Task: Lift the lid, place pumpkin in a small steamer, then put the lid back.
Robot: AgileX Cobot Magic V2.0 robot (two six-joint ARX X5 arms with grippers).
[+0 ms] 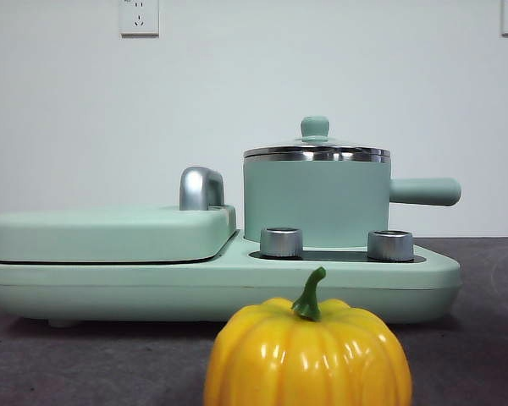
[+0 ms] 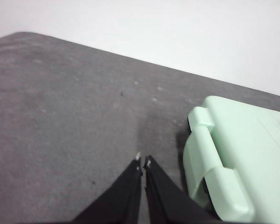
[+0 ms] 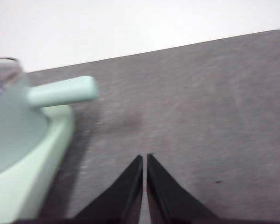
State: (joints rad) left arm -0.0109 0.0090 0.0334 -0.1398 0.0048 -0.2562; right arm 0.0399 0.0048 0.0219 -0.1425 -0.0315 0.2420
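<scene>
Front view shows us the lid (image 1: 316, 144) seated on the small steamer (image 1: 316, 201), the pumpkin (image 1: 308, 355) waiting before it, while our left gripper (image 2: 143, 161) and right gripper (image 3: 144, 157) hover empty, jaws pressed together.

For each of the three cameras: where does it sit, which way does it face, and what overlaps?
Front: low, level across the table at pumpkin, small steamer, lid; no arm shows.
Left wrist: above table, left gripper shut, beside the cooker base.
Right wrist: right gripper shut, near the steamer's handle.
Shared: front and right wrist both show that handle.
</scene>
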